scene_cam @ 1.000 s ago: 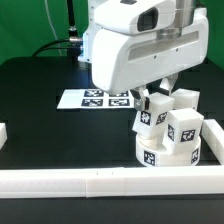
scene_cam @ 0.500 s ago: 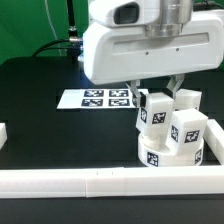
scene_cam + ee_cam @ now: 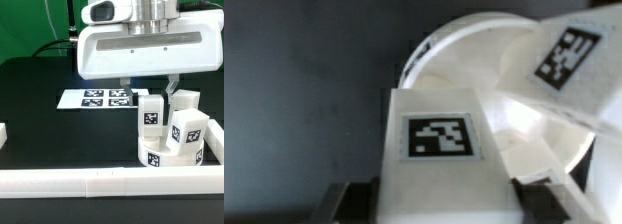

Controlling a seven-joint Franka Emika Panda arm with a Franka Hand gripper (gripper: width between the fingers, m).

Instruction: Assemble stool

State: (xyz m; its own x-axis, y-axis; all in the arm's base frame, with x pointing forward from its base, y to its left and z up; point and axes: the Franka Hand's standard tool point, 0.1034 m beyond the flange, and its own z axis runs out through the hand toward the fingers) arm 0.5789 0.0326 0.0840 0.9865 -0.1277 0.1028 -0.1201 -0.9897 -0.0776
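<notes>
The round white seat lies at the exterior view's right with three tagged block legs standing on it. My gripper hangs straight over the left leg, with a finger on each side of the leg's top. In the wrist view the gripper has that leg filling the gap between its dark fingers, and the seat's rim curves behind it. The two other legs stand close beside the held one.
The marker board lies flat behind and to the left of the seat. A long white rail runs along the front, touching the seat's base. A short white piece sits at the left edge, and another rail is at the right.
The hand has turned about its vertical axis from a skewed pose to square-on. The held leg has turned a little with it. The seat and other legs have shifted slightly to the right.
</notes>
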